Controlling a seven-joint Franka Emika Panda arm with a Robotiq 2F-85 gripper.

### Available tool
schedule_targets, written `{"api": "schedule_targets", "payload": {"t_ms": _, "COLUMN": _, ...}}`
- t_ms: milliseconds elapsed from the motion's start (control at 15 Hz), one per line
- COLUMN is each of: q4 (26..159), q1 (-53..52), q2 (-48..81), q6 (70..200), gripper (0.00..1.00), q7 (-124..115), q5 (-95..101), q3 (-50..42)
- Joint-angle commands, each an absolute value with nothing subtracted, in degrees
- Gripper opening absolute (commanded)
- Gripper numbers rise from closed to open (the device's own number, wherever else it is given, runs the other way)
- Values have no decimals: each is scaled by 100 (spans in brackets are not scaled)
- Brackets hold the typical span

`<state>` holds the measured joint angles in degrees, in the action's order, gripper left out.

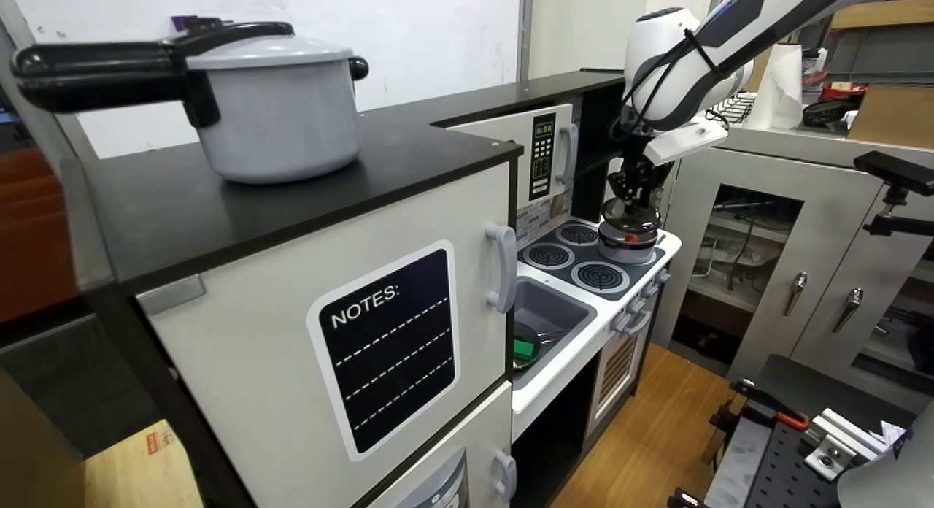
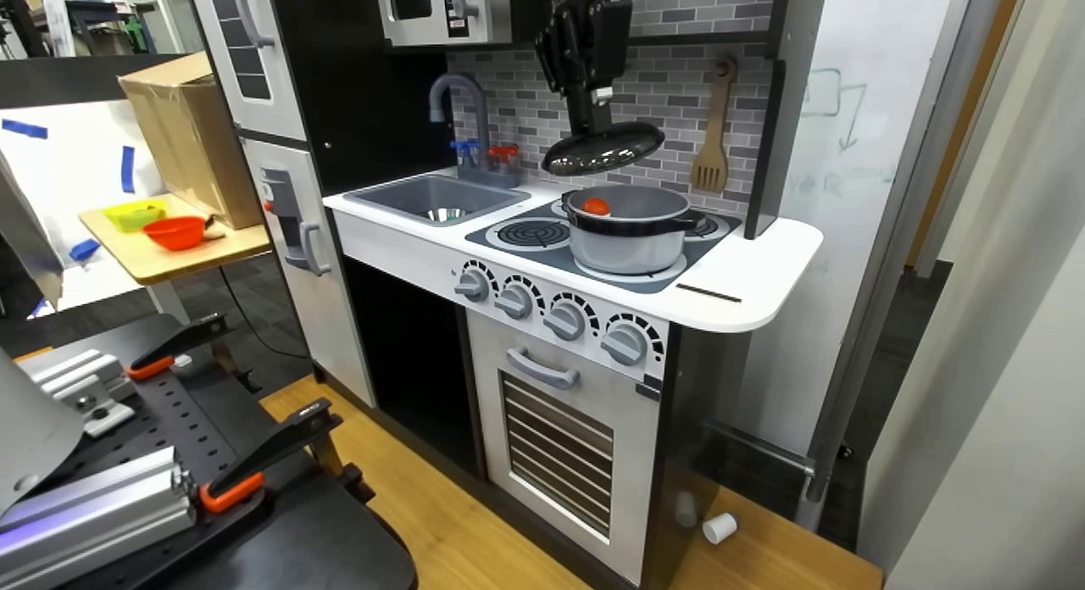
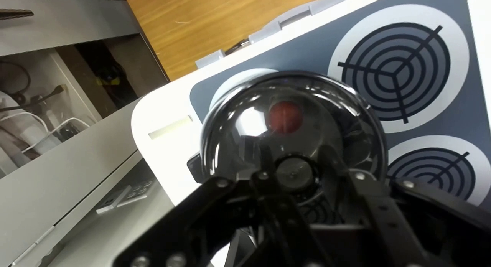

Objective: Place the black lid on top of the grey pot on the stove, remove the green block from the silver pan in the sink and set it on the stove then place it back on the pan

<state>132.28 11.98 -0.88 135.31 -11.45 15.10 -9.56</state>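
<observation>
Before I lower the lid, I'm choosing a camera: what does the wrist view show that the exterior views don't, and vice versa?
Only the wrist view: the round knob of the black lid, between the jaws. Only the exterior views: the sink, in both; the green block lying in it, in an exterior view; the wooden spatula, in an exterior view. Shared: the lid held above the grey pot, the red ball in the pot, and the stove.

in an exterior view the sink [image 2: 394,198] is lying left of the stove [image 2: 555,255]; on the stove's front right the pot [image 2: 627,244] is standing, a ball [image 2: 596,207] is resting inside it, and the lid [image 2: 603,152] is hanging above. a spatula [image 2: 714,128] is hanging behind. the block [image 1: 523,349] is lying in the pan [image 1: 527,331] in the sink.
</observation>
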Motion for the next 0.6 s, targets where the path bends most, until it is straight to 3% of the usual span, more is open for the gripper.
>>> {"api": "schedule_targets", "payload": {"t_ms": 0, "q4": 13115, "q1": 1189, "q2": 5, "q6": 13466, "gripper": 8, "q7": -977, "q5": 1426, "q3": -1043}}
{"api": "schedule_targets", "payload": {"t_ms": 533, "q4": 13032, "q1": 1180, "q2": 207, "q6": 13454, "gripper": 8, "q7": -920, "q5": 1371, "q3": -1084}}
